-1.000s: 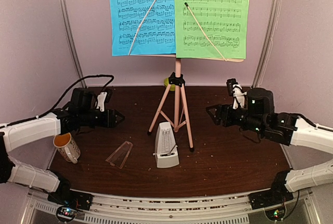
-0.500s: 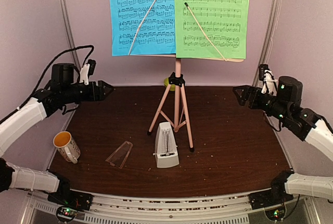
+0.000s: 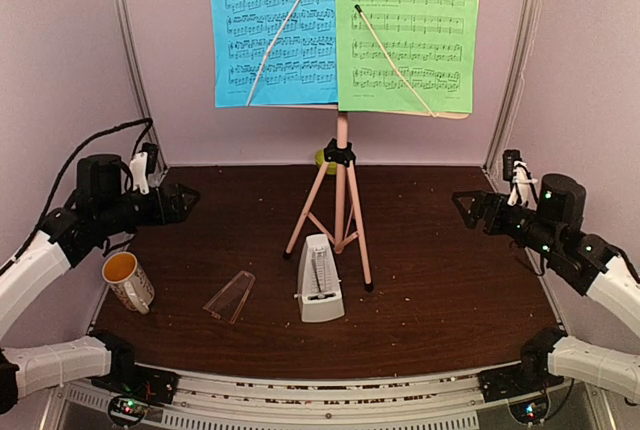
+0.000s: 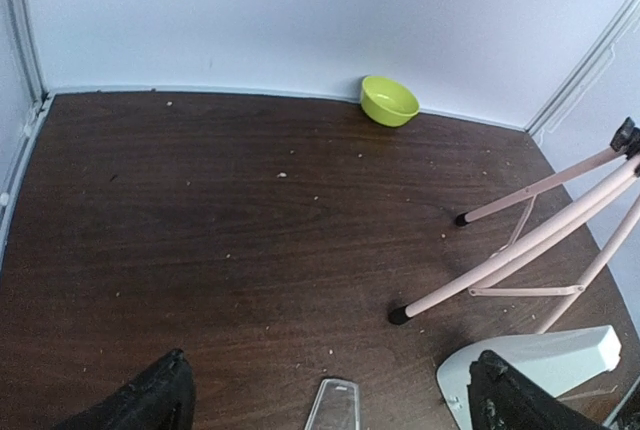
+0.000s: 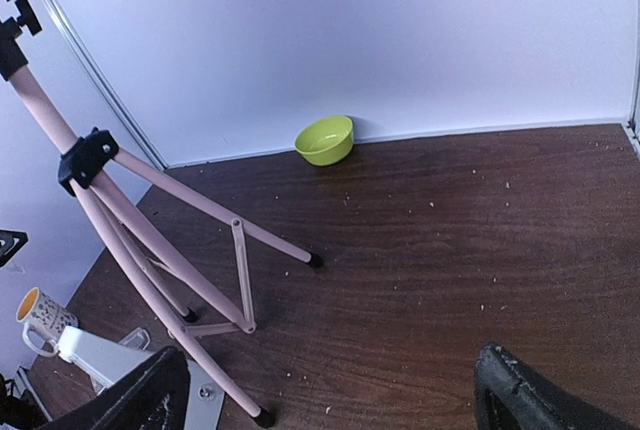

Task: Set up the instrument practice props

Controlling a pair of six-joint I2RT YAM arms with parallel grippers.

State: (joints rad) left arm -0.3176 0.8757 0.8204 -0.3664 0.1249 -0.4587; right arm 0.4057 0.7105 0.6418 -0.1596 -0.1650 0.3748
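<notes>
Your pink tripod-legged music stand (image 3: 341, 200) stands upright near the centre of the dark brown wooden table (image 3: 450, 280), a little toward 12 o'clock. A blue paper music sheet (image 3: 272, 25) and a green paper music sheet (image 3: 405, 30) sit side by side on its desk, blue at 9 o'clock of green, edges meeting. A thin pale retaining rod (image 3: 275, 48) lies diagonally across each sheet. The desk itself is hidden behind the sheets. The small white pyramid metronome (image 3: 320, 280) stands upright at 6 o'clock of the stand's post, between the two near feet, touching neither as far as the top view shows. Its clear plastic cover (image 3: 230, 297) is off and lies flat on the table at 9 o'clock of the metronome, apart from it. The white orange-lined ceramic mug (image 3: 128, 281) sits upright at the table's 8 o'clock edge, well apart from the cover. The small lime-green bowl (image 4: 389, 100) sits against the back wall at 12 o'clock, behind the stand. Your left gripper (image 3: 188, 200) hovers at 9 o'clock over the table edge, pointing toward the stand, jaws released wide with nothing between them. Your right gripper (image 3: 462, 206) hovers at 3 o'clock, facing the stand, jaws also spread wide and gripping nothing. Both are well apart from every prop.
</notes>
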